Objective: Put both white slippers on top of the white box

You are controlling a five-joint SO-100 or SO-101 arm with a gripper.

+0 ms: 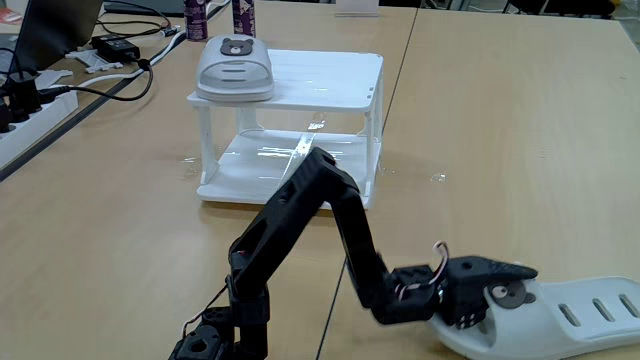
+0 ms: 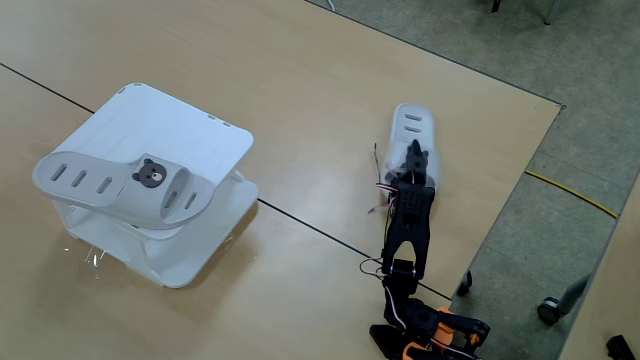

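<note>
Fixed views: one white slipper [image 1: 235, 68] is set on the white box [image 1: 330, 75]; the second slipper [image 1: 570, 318] is clamped by the gripper [image 1: 500, 290] on the table [image 1: 520, 130].

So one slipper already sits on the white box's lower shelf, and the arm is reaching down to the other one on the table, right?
Not quite: that slipper sits on the upper shelf of the white box, as a fixed view shows. The rest holds: the gripper is down at the other slipper on the table.

Office or lab: joined wooden desks [image 1: 500, 120], power strip [image 1: 25, 110], laptop [image 1: 55, 30].
</note>
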